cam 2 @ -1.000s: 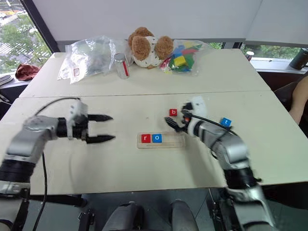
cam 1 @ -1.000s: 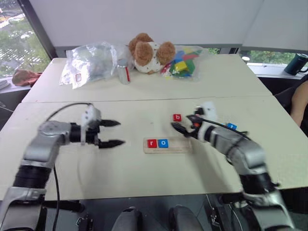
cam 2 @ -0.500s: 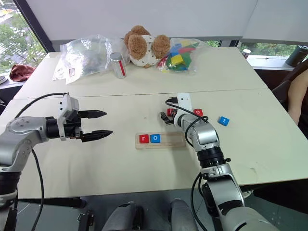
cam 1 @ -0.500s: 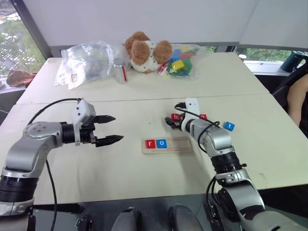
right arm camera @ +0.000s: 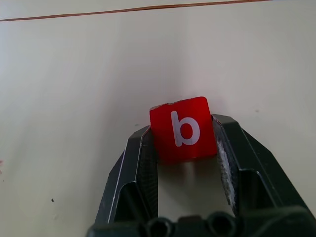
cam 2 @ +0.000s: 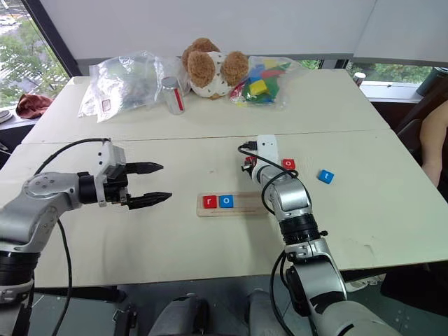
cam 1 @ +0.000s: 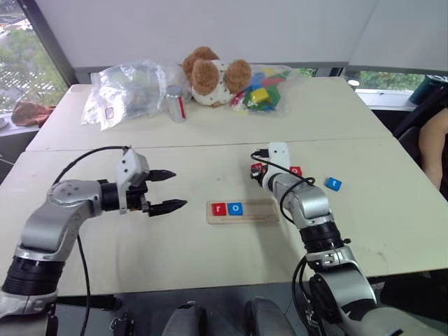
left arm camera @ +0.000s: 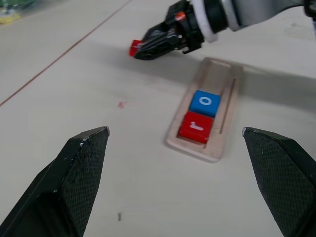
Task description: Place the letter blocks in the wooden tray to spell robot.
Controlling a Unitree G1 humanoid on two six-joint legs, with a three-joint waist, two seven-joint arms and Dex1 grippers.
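The left gripper [cam 1: 168,190] hovers over the pale table [cam 1: 210,252] with its two black fingers spread wide, holding nothing. To its right lies the long pale wooden tray [cam 1: 243,211], with the red "r" tile [cam 1: 219,208] and blue "o" tile [cam 1: 236,208] side by side at its left end. Beyond the tray, the right gripper [right arm camera: 183,143] pinches the red "b" tile [right arm camera: 183,128], with a second red tile [cam 1: 296,170] and a blue tile [cam 1: 333,184] loose further right.
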